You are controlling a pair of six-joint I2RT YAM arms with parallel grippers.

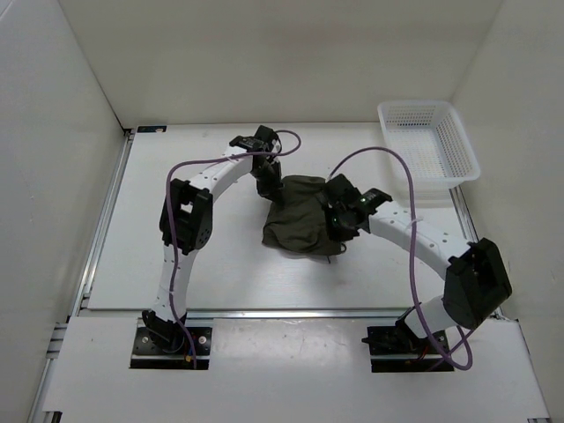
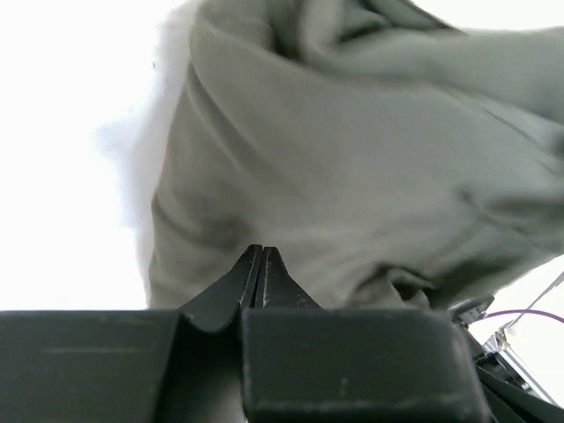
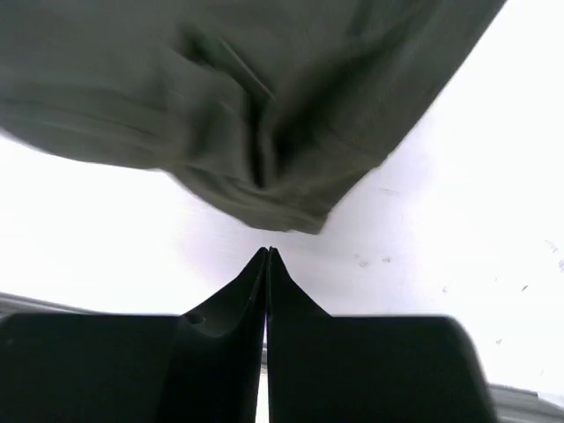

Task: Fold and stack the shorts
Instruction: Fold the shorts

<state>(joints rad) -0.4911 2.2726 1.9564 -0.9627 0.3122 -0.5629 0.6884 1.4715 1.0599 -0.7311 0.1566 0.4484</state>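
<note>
On the white counter (image 1: 220,264), roughly midway between the two arms, the shorts (image 1: 298,225) lie in a rumpled heap, not spread flat. The left claw (image 1: 270,187) sits at the heap's far-left edge and the right claw (image 1: 337,227) at its right edge. Both are pressed fully closed.

The likely trouble is the cloth itself. With the layers bunched and overlapping, a pinch from either side could catch several thicknesses at once, or only a loose ridge. A lift would then drag the whole bundle instead of opening it out. A closed claw nudging the fabric would probably crumple it further. The two wrists are also near each other across the garment, so a careless crossing move could bring them into contact. The white basket (image 1: 427,145) stands well apart at the far right and seems no hazard.

The overhead view alone gives the outline of the heap and both arms' positions. The left wrist view shows that claw's tips right against the fabric, so whether a sliver of cloth is nipped between them cannot be told. The right wrist view settles what the overhead cannot. Bare counter shows between the closed tips and the nearest hem, so that claw holds nothing.
</note>
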